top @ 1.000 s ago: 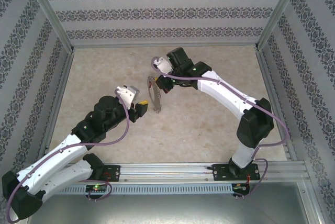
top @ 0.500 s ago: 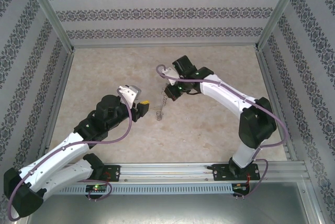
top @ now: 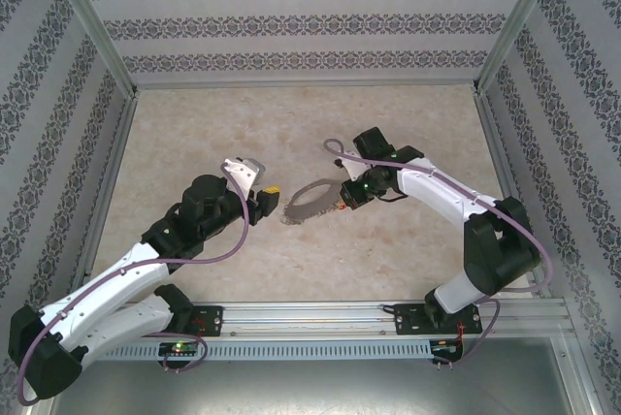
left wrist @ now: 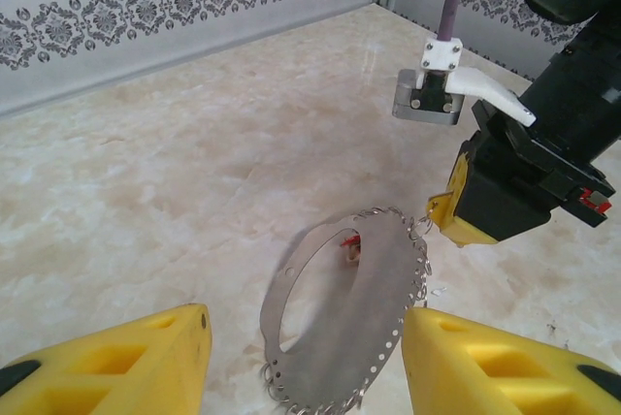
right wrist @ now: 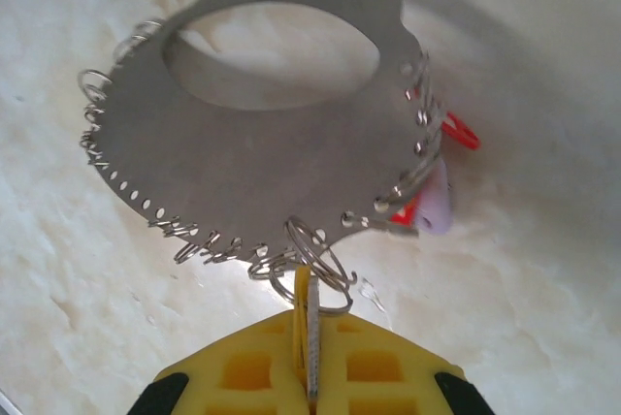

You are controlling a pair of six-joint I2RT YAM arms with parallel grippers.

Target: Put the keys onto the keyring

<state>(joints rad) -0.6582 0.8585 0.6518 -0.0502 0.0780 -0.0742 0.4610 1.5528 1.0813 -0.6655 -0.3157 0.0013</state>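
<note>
The keyring [top: 309, 204] is a flat grey oval metal plate with a large hole and several small split rings along its rim. It hangs tilted between the two grippers. My right gripper [right wrist: 312, 337] is shut on a thin silvery key [right wrist: 313, 362], seen edge-on, whose tip sits in a split ring [right wrist: 315, 260] on the plate's near rim. Small red-headed pieces [right wrist: 461, 131] and a lilac piece [right wrist: 437, 197] hang from rings on the right rim. My left gripper [left wrist: 306, 367] is open, with the plate beyond and below its yellow fingers [left wrist: 146, 357]. The right finger only looks close to the rim.
The floor is pale marbled table [top: 194, 134], fenced by metal rails and patterned walls [top: 291, 27]. Purple cables run along both arms. The right gripper's yellow fingertip [left wrist: 448, 213] shows just beyond the plate in the left wrist view. Bare table lies toward the back and the left.
The right arm has swung nearer and to the right. The plate, hanging edge-on before, now lies tilted and broad toward the left gripper. The left arm has barely moved.
</note>
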